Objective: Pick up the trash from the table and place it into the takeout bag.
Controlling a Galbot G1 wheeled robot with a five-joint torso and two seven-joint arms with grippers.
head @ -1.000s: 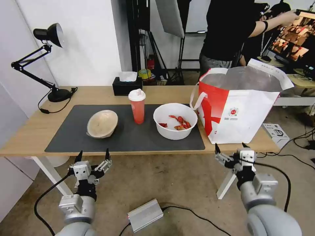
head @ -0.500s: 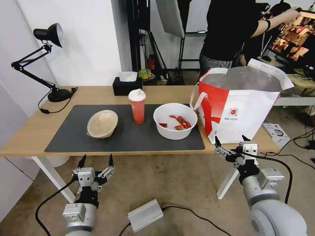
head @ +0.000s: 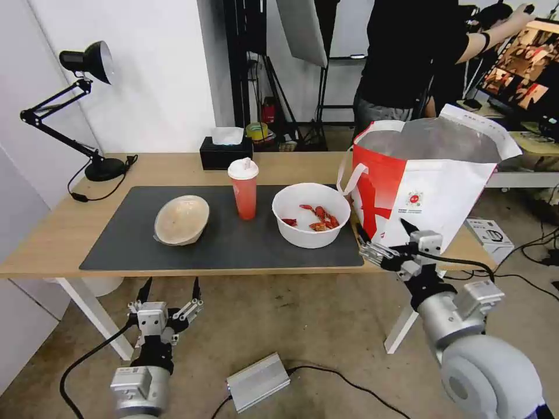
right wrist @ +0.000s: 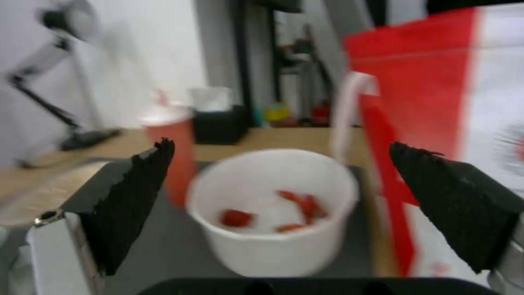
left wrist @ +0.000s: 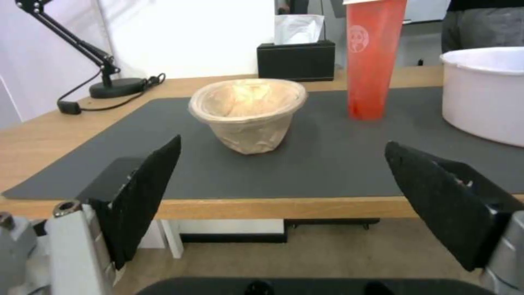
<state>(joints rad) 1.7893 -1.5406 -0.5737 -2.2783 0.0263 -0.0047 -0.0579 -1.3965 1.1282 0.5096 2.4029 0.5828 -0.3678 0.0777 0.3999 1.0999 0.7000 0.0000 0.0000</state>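
Since a second ago the right gripper (head: pixel 382 240) has risen to the table's (head: pixel 52 233) front edge near the bag (head: pixel 431 192), fingers apart, while the left gripper (head: pixel 169 289) has sunk below it, also spread. White bowl (head: pixel 311 215), cup (head: pixel 243 189) and beige bowl (head: pixel 181 219) sit on the mat (head: pixel 233 244).

Your right tool (head: pixel 381 241) has open mat (head: pixel 233 244) before the white bowl (head: pixel 311 215); the takeout bag (head: pixel 431 192) crowds its right.
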